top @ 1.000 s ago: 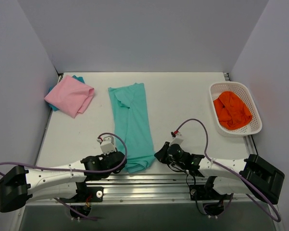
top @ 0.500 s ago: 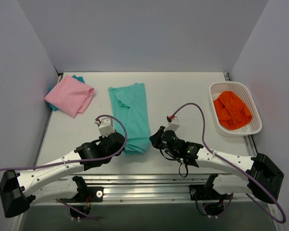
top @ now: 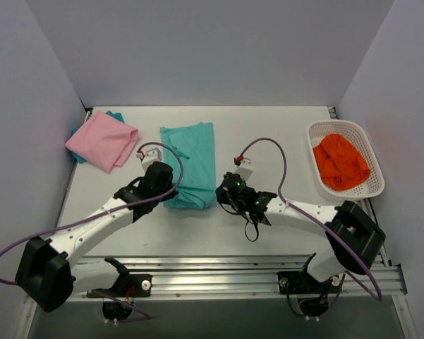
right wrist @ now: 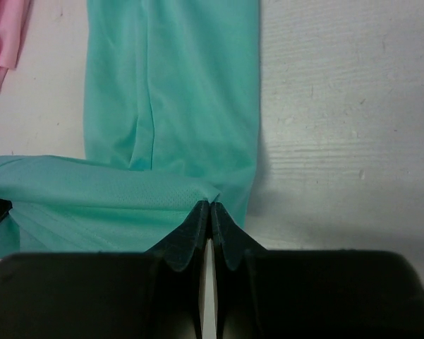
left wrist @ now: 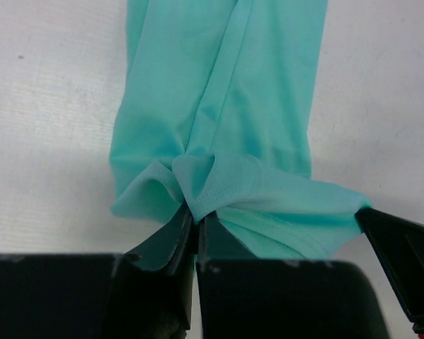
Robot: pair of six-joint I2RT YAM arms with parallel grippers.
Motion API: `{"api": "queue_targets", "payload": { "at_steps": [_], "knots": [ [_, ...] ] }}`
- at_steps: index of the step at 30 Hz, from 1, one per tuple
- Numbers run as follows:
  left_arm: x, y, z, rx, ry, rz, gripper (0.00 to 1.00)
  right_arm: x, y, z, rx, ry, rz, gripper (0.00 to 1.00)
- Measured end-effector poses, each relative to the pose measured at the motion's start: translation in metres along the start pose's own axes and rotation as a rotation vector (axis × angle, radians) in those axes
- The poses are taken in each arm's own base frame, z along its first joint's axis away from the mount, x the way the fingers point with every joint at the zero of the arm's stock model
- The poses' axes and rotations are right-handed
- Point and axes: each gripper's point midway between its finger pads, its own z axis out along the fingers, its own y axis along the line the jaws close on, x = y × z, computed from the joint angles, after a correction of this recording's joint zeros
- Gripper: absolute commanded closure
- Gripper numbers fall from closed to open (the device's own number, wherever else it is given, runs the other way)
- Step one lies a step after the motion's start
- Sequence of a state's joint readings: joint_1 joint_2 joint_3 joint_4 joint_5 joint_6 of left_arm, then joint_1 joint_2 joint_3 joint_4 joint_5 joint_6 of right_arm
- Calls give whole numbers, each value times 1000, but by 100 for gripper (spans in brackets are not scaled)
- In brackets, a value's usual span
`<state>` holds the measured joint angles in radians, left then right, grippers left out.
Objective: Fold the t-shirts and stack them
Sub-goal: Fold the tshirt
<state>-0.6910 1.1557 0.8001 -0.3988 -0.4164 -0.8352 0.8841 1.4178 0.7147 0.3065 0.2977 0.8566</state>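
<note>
- My arms both reach forward, low over the table (top: pixel 268 134).
- My left fingers (left wrist: pixel 171 244) and right fingers (right wrist: pixel 190 229) each pinch the teal shirt (top: pixel 192 161) at its near fold, mid-table.
- Beyond it I count one pink shirt (top: pixel 102 141), one orange shirt (top: pixel 340 161), one basket (top: pixel 373 185).

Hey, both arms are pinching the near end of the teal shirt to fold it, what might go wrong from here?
1. The left gripper and right gripper each hold only a thin pinch of the teal t-shirt at its hem, so a corner may slip out mid-fold.
2. The cloth is bunched at the left pinch, so the fold may land creased or crooked.
</note>
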Motion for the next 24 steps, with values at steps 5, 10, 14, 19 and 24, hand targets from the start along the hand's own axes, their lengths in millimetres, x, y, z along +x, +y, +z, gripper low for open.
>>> {"api": "queue_targets", "payload": {
  "at_steps": [5, 10, 14, 19, 24],
  "knots": [
    [-30, -2, 61, -16, 61, -43, 49, -25, -2, 58, 66, 16, 28, 79],
    [-111, -15, 170, 22, 131, -123, 13, -100, 4, 167, 118, 34, 63, 0],
    [-189, -22, 224, 131, 92, -174, 13, -169, -10, 201, 160, -24, 90, 0],
    [-242, -26, 196, 174, 48, -159, 14, -214, -9, 163, 174, -80, 84, 0],
    [-227, -29, 118, 194, 0, -132, 15, -199, 12, 87, 80, -110, 72, 4]
  ]
}}
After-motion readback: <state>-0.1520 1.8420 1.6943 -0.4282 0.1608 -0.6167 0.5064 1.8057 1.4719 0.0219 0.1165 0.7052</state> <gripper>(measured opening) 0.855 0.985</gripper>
